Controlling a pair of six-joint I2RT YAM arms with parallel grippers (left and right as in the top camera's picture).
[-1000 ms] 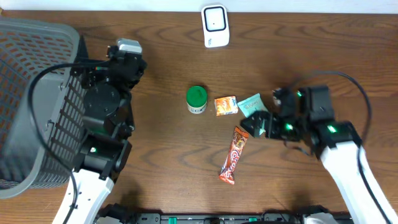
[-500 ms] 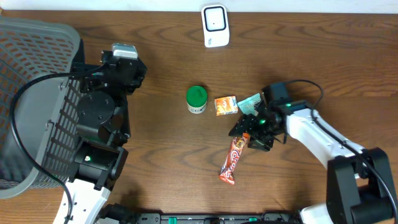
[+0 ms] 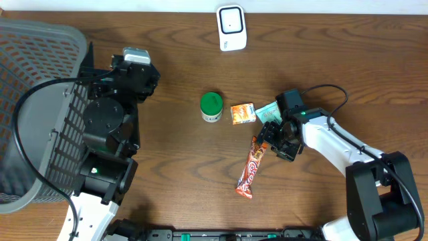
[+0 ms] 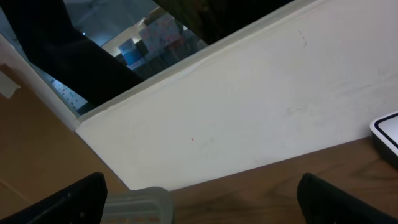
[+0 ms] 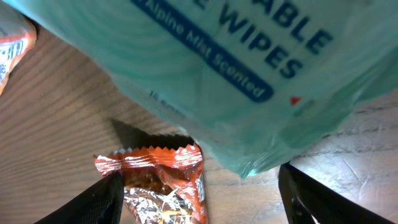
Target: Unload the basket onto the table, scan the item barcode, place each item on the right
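Note:
A long orange candy bar (image 3: 251,167) lies slanted on the wooden table. My right gripper (image 3: 271,140) hangs over its top end. In the right wrist view the bar's crimped end (image 5: 163,180) lies between the open right gripper (image 5: 202,199) fingers, close to the left one, with bare wood before the right one. A teal wipes packet (image 5: 236,68) fills the top of that view. The white scanner (image 3: 231,27) stands at the table's far edge. My left gripper (image 4: 202,193) is open and empty, raised and facing the wall.
A green-lidded tub (image 3: 211,106), a small orange packet (image 3: 242,113) and the teal wipes packet (image 3: 269,111) lie in a row just behind the bar. A large grey mesh basket (image 3: 33,100) takes up the left side, beside the left arm.
The right arm has swung in and come down over the bar's top end, and its jaws have narrowed somewhat. The left arm has barely shifted.

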